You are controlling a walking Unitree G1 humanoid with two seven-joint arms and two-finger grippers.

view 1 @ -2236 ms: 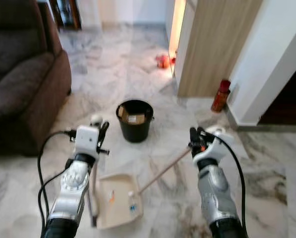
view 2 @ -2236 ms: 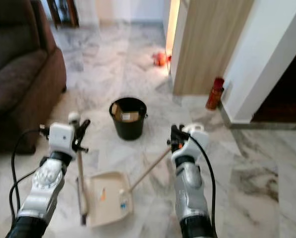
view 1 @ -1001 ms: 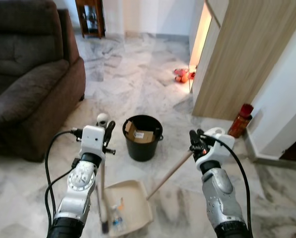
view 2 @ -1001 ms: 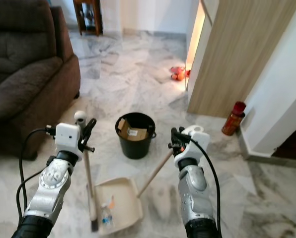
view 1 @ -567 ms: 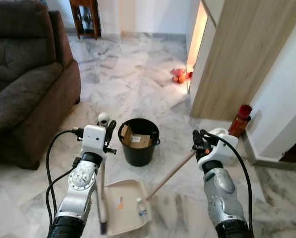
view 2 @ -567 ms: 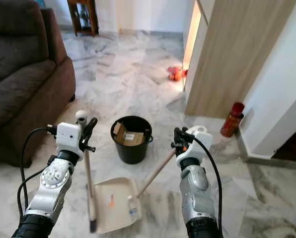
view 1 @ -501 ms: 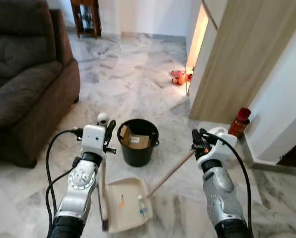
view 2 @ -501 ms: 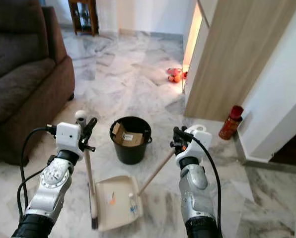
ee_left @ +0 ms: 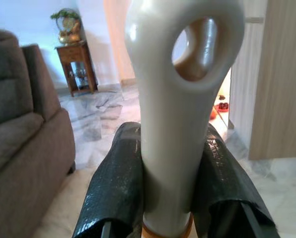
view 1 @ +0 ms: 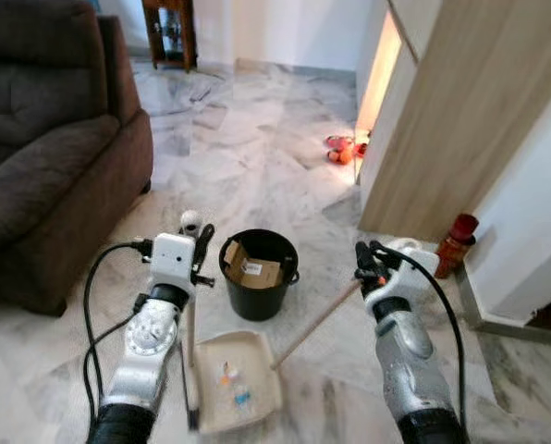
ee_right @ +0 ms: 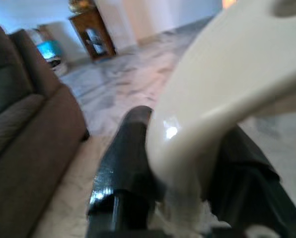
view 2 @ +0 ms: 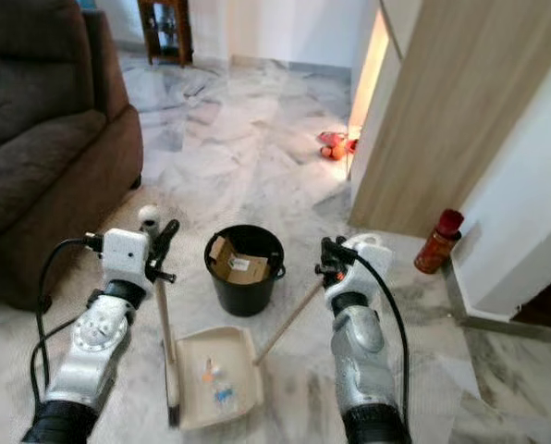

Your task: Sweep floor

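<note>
Now litter point(view 1: 231, 388) inside dustpan point(view 1: 257, 400)

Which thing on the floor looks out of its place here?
An orange toy-like object lies on the marble floor by the wooden panel, away from the dustpan. The scraps in the dustpan are not yet in the black bucket.

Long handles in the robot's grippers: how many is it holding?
2. The left gripper is clamped on the upright broom handle; the right gripper grips the dustpan handle, which slants down to the dustpan on the floor.
</note>
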